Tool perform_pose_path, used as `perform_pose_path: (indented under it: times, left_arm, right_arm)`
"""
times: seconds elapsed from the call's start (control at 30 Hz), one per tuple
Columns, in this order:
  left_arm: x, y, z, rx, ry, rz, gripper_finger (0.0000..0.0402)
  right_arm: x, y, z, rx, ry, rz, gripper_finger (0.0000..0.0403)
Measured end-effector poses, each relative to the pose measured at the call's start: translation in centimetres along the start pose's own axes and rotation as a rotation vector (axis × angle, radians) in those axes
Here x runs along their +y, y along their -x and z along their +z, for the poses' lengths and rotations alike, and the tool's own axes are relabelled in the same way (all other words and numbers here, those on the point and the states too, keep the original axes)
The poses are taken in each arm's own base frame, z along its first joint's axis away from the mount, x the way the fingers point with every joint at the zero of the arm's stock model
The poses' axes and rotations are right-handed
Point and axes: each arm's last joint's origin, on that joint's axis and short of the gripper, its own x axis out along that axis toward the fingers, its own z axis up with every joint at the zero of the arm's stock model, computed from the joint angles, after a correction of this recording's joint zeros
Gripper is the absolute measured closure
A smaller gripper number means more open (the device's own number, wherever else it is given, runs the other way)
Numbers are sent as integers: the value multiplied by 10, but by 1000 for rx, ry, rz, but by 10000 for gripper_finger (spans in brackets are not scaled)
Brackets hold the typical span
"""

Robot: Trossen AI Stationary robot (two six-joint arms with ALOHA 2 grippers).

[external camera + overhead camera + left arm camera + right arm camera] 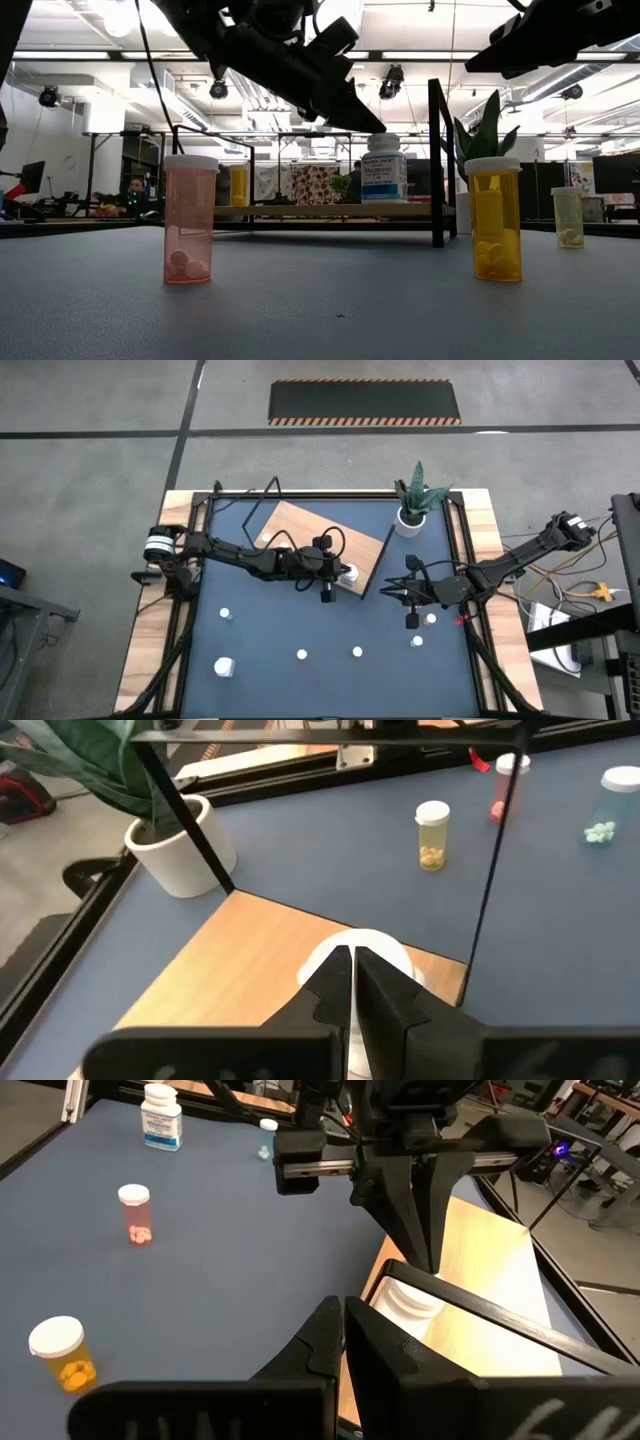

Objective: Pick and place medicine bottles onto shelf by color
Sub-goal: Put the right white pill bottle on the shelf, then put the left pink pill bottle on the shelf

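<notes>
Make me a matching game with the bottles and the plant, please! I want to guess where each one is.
Things:
1. big white bottle
2. pink bottle
3. orange bottle
4. plant pot

Places:
A. on the blue table, toward the left in the low view
B. at the table's far corner, beside the shelf
C. on the shelf, under the left gripper
D. on the blue table, toward the right in the low view

Pairs: 1-C, 2-A, 3-D, 4-B

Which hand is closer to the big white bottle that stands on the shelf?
Left. The left hand hovers right beside the big white bottle on the shelf. The right hand is off the shelf, over the table.
</notes>
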Motion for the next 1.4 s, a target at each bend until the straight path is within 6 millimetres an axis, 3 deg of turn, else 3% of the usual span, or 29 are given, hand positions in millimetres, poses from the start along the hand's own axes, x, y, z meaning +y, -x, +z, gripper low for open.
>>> perform_pose_path:
  times: [0.17,0.33,0.63,0.8,0.93,1.17,1.4]
  left_arm:
    - [0,2,2,-2,-1,-2,402]
    - [-1,18,21,-60,7,-8,402]
    - [-51,73,48,-77,91,-179,402]
    - [-88,99,45,75,225,-257,402]
    - [-110,120,41,295,327,-243,402]
    - [-143,150,63,456,430,-247,402]
    - [-165,139,70,602,396,-202,402]
  right_arm:
    - [0,0,0,1,-2,0,394]
    - [0,0,0,1,-2,0,394]
    - [0,0,-1,5,-1,0,394]
    - [0,0,-1,5,-8,0,394]
    - [0,0,-1,6,-13,0,394]
    - [0,0,-1,5,-24,0,394]
    - [0,0,-1,6,-32,0,394]
